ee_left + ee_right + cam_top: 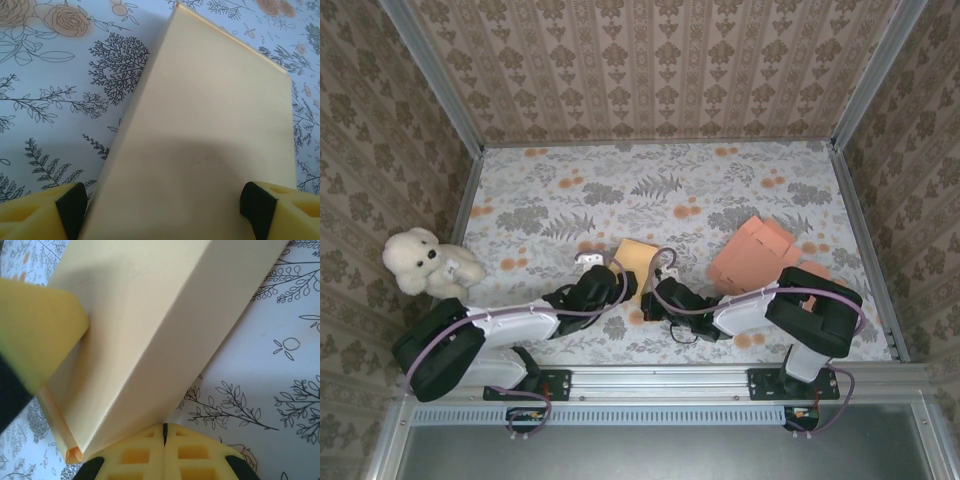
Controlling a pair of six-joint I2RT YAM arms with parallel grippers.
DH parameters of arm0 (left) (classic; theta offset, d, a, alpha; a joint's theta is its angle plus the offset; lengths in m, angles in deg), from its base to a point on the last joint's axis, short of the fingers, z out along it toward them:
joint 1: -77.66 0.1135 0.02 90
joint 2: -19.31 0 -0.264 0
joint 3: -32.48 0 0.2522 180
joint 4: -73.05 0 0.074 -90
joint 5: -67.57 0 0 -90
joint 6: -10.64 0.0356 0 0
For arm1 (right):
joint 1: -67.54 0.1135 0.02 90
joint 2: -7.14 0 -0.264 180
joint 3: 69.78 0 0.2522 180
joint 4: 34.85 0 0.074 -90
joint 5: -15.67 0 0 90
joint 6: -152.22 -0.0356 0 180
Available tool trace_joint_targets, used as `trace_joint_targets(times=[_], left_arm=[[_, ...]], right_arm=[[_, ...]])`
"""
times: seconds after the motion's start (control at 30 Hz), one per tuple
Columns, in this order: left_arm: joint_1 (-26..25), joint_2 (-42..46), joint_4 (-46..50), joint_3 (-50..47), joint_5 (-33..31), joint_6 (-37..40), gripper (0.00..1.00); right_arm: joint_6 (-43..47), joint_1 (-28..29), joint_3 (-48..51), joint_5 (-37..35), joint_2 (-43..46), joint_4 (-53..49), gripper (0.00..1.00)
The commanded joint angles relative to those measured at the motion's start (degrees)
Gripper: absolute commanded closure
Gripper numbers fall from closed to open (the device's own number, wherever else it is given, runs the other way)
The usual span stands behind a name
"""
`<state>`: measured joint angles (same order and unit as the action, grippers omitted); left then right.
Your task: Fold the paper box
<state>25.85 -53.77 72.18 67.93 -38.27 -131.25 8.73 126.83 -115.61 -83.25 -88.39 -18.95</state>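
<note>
- The yellow paper box (638, 256) is lying on the flowered bench (670, 190), near its front edge, between the tips of the two arms.
- The left end effector (167, 205) is standing spread wide, its dark pads (72, 207) straddling the near end of the box. I cannot tell whether they are squeezing it.
- The right end effector (165, 440) is pressed together, its tip sitting right against the box's edge.
- A white teddy bear (420, 262) is sitting at the left, and a pink cardboard piece (755, 255) is lying at the right.
</note>
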Motion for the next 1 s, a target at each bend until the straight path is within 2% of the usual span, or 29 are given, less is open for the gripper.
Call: trace_joint_targets(times=[0.0,0.17,0.4,0.5,0.6,0.63,0.7,0.83,0.97], left_arm=[[3.04,-0.74,-3.32,2.31,7.54,-1.14,0.15],[9.04,0.31,-2.9,0.41,8.42,-0.92,0.15],[10.59,9.89,5.12,-2.19,2.46,-0.81,0.13],[10.12,17.59,10.66,-3.68,-0.43,-1.47,0.13],[7.74,24.98,14.94,-5.43,-3.66,-2.59,0.13],[6.26,27.02,15.81,-6.09,-5.04,-2.97,0.14],[3.07,29.4,17.06,-6.72,-7.14,-4.13,0.14],[-2.76,28.21,15.5,-7.41,-9.68,-7.06,0.14],[-5.74,20.85,11.17,-6.01,-9.59,-8.5,0.14]], right_arm=[[2.84,2.3,-1.64,-3.17,3.67,3.1,0.98],[4.73,2.46,-0.63,-6.99,6.92,-2.32,0.95],[10.33,2.44,-0.29,-14.2,14.7,-15.28,0.88],[14.98,2.24,-1.77,-18.45,19.59,-21.94,0.76],[21.51,1.56,-4.89,-21.47,22.38,-27.16,0.53],[24.48,0.78,-6.02,-21.29,22.7,-27.73,0.43],[28.87,-1.32,-8.19,-18.9,21.96,-28.0,0.34],[36.33,-7.82,-15.31,-7.51,14.95,-29.62,0.31],[41.12,-11.8,-20.77,-1.65,7.29,-29.25,0.3]])
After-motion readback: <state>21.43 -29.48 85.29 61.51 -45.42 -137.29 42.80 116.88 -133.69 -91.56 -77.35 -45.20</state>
